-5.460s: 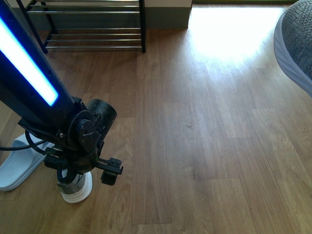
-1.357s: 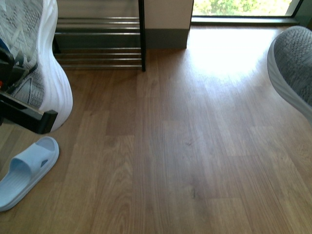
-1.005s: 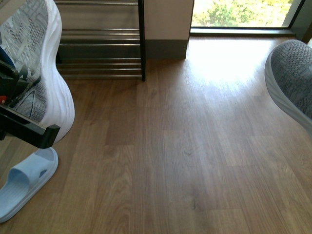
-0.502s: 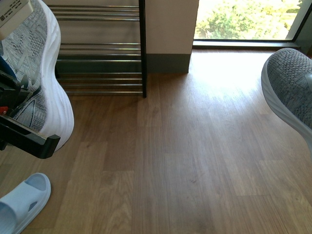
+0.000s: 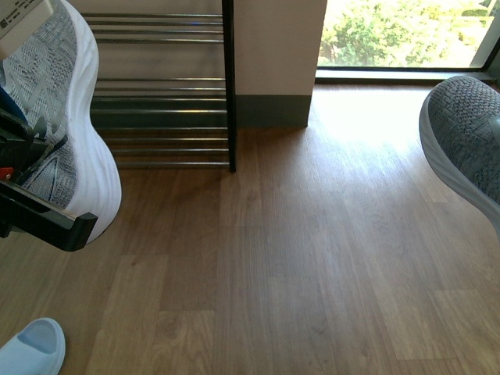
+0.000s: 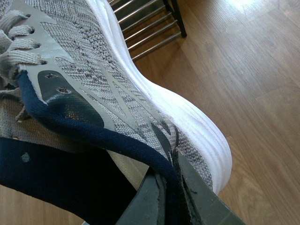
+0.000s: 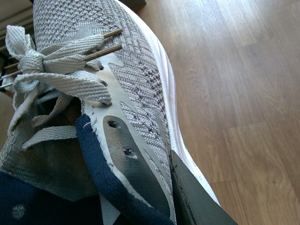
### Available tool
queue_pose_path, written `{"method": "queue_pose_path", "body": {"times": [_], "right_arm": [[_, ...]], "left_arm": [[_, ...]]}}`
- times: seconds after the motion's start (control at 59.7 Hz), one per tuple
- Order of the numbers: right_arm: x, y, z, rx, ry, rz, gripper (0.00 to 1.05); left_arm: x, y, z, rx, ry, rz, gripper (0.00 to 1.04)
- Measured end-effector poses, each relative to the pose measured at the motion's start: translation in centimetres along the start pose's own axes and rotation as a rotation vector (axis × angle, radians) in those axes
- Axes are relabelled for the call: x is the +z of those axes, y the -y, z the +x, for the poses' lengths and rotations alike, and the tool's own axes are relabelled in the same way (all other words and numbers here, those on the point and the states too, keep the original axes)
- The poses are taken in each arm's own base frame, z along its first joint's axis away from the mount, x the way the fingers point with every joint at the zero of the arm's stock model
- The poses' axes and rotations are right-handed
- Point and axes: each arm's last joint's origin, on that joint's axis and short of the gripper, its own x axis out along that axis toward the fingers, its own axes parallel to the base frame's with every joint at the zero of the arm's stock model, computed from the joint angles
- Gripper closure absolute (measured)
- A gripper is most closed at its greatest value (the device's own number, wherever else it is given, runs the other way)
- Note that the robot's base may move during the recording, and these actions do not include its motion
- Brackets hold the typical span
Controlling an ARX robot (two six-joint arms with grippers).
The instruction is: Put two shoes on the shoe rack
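Closed in on the shoe rack since half a second back: seeing more of its silver rod tiers in front view. Lost most of the pale blue slide to the bottom-left corner, only the toe showing.

Holding the left sneaker off the floor in the left gripper, clamped on the navy collar near the heel. Toe aimed at the rack, white sole facing right in front view.

Same on the other side: right gripper pinched on the collar of the right sneaker, laces tied, hanging at the right edge of front view, near the window.

Not on the rack yet. Left sneaker in front of the tiers, right sneaker well off to the side, over bare wood floor.
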Motion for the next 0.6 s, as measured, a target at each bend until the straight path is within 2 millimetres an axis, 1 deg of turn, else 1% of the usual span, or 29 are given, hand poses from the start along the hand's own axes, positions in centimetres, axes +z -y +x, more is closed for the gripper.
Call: {"method": "queue_pose_path", "body": {"times": [0.603], "right_arm": [[-0.02,-0.04,0.01,0.001,-0.001,-0.001,1.04]], "left_arm": [[0.0,0.0,0.0,0.0,0.0,0.0,1.03]]}}
